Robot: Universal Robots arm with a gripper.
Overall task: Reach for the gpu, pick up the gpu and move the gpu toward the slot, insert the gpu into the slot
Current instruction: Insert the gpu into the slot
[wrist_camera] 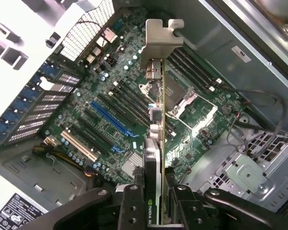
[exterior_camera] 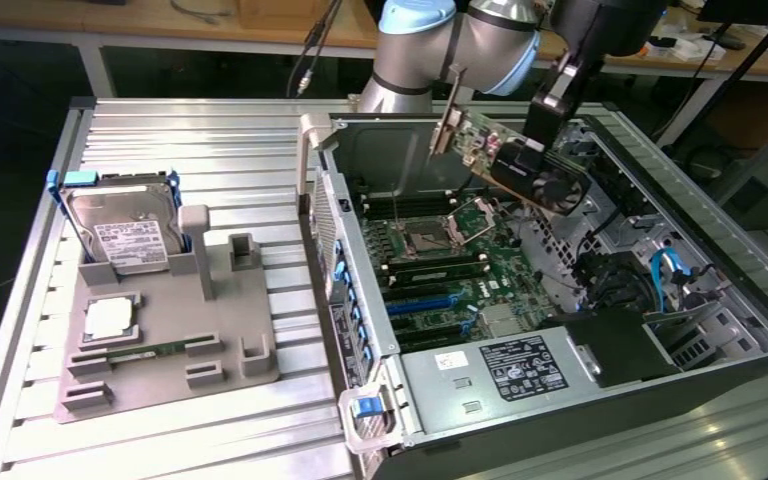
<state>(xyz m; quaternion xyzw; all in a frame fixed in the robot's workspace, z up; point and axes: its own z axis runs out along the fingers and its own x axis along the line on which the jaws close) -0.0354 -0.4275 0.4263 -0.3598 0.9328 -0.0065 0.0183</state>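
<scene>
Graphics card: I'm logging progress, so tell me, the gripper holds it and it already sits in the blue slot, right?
No. The gripper holds the graphics card, but it hangs above the motherboard, clear of the blue slot, not in it; the exterior view shows this.

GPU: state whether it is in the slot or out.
Out. The gpu hangs tilted in the gripper above the motherboard, clear of the blue slot, which lies bare.
</scene>
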